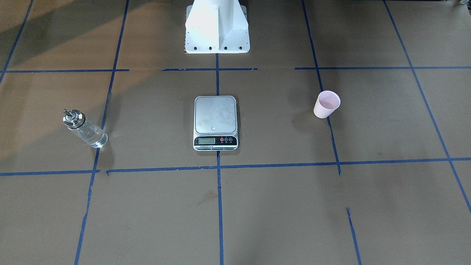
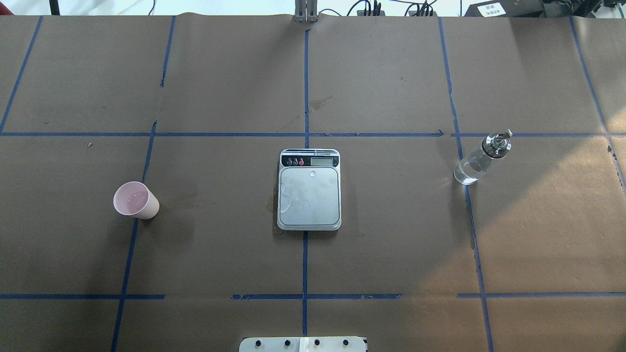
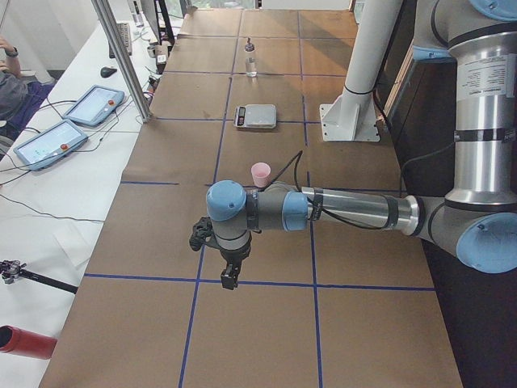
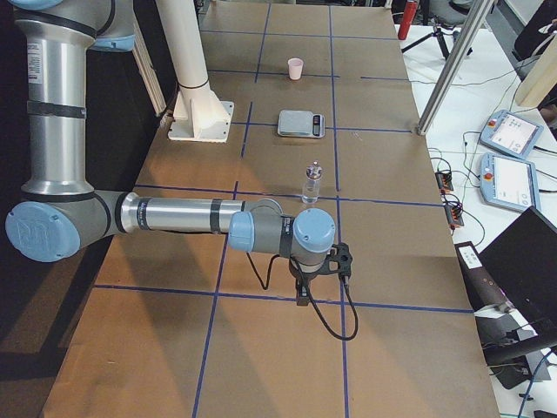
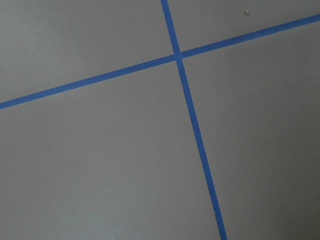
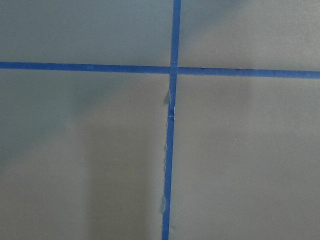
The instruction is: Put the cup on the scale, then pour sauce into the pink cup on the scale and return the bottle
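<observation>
1. Front-facing view: the scale (image 1: pixel 215 122) lies flat in the middle of the table (image 1: pixel 331 206). Its steel plate is bare but for a few drops, and its display strip faces away from the robot's base (image 1: pixel 217 27). The cup (image 1: pixel 326 104) stands upright on the robot's left side, on a line of blue tape (image 1: pixel 334 143), well apart from the scale. The bottle (image 1: pixel 85 129) stands on the robot's right side, equally far off, with the clear sauce (image 1: pixel 96 139) hardly visible inside.
2. Overhead view: the layout is the same. The cup's mouth is open upward, and a damp stain marks the table just beside the scale's edge on the cup's side.
3. Exterior left view: the left tool (image 3: pixel 230 275) hangs pointing down over the table, close to a tape crossing. I cannot tell whether it is spread or pressed together. The cup stands near it, further along the table. The scale lies beyond the cup, and the bottle is farthest.
4. Exterior right view: the right tool (image 4: pixel 302 292) points down above a tape line, and its state cannot be told either. The bottle stands near, just beyond it, then comes the scale, with the cup farthest.
5. Left wrist view: only the table and a tape crossing lie under the tool.
6. Right wrist view: another tape crossing, with one strip frayed.
</observation>
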`<state>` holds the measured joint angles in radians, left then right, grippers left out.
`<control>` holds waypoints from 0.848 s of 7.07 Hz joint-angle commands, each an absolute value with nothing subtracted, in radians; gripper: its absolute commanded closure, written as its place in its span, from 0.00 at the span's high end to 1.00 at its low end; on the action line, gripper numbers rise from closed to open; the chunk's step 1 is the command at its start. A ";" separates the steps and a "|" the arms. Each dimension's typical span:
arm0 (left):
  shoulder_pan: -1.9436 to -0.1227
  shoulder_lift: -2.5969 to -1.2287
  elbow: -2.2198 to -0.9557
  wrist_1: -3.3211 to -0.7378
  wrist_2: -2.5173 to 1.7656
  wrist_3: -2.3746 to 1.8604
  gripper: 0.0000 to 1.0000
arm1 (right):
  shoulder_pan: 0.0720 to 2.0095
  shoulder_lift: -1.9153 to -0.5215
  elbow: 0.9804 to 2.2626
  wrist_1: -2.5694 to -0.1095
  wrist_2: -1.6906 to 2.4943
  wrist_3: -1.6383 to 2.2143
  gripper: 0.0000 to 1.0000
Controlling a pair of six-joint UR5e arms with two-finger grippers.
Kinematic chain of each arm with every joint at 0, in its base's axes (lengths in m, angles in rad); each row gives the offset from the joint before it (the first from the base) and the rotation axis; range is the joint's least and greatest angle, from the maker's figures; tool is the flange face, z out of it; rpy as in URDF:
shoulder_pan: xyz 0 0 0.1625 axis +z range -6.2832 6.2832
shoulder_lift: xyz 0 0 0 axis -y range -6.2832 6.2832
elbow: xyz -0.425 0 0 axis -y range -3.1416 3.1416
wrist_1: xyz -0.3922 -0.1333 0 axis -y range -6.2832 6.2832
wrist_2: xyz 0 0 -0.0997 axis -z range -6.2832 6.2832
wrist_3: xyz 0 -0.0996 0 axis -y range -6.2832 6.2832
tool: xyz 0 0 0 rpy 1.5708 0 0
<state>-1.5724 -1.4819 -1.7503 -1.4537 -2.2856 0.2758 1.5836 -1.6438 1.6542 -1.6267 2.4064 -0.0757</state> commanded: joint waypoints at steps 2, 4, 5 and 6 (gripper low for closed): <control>-1.575 -1.496 -1.807 -1.459 -2.289 0.270 1.00 | 1.588 -1.624 1.651 -1.623 2.405 -0.061 1.00; -1.562 -1.684 -1.798 -1.526 -2.301 0.256 1.00 | 1.592 -1.623 1.660 -1.621 2.407 -0.061 1.00; -1.559 -1.703 -1.793 -1.569 -2.378 0.148 1.00 | 1.594 -1.617 1.663 -1.621 2.408 -0.061 1.00; -1.514 -1.739 -1.790 -1.592 -2.414 0.124 1.00 | 1.597 -1.615 1.670 -1.621 2.408 -0.063 1.00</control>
<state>-1.5513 -1.6883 -1.7966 -1.5539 -2.3612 0.1779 1.5935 -1.6186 1.6628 -1.6215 2.4076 -0.0618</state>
